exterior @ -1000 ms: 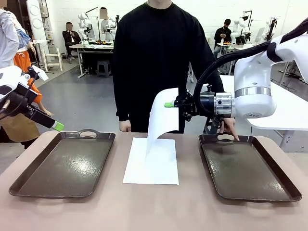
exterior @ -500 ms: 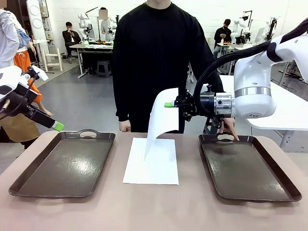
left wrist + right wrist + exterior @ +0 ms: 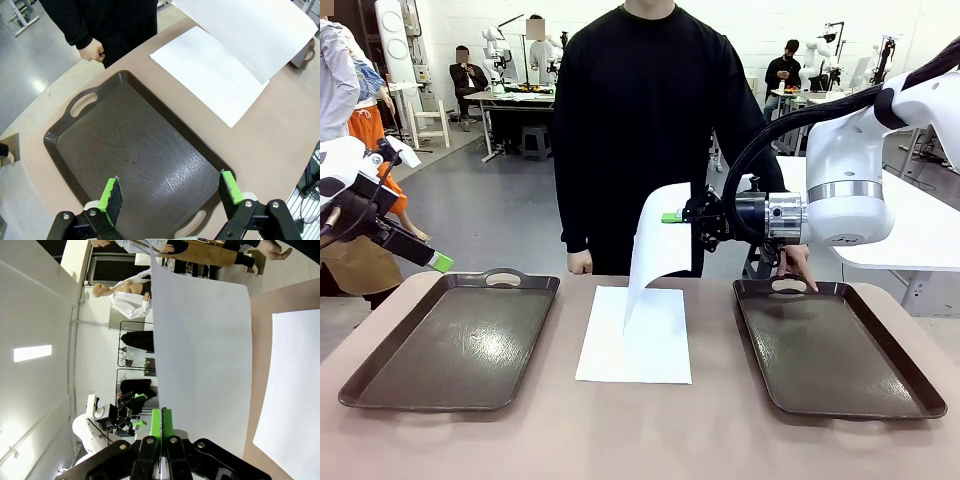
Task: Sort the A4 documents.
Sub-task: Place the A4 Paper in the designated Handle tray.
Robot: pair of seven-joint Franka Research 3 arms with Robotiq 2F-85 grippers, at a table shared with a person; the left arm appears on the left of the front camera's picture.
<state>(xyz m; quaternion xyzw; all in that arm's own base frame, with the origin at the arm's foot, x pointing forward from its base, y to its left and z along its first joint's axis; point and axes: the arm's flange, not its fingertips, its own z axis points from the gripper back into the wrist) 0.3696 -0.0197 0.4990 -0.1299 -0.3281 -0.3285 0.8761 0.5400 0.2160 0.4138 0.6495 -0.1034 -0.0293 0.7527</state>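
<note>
Pinches one A4 document (image 3: pixel 658 245) tight in the right hand (image 3: pixel 672 217), dangling above the other sheet (image 3: pixel 638 345) flat on the desk (image 3: pixel 640 430), left hand (image 3: pixel 172 192) gaping, so mid-sort by the look, next likely needs swinging over the right-side tray (image 3: pixel 830 350).

The glossy white right arm (image 3: pixel 850 190) has a silver ring (image 3: pixel 786 218) and a thick black cable (image 3: pixel 798 113) behind its black jaws, tipped with green pads (image 3: pixel 670 217). The person's sweater (image 3: pixel 650 120) is black, long-sleeved.

Looks like a robotics lab: smooth grey floor (image 3: pixel 490 215), white walls (image 3: pixel 450 25), far worktables (image 3: pixel 510 98) with seated people (image 3: pixel 470 78), white jointed robot arm (image 3: pixel 850 190) over tan surface (image 3: pixel 640 430).
</note>
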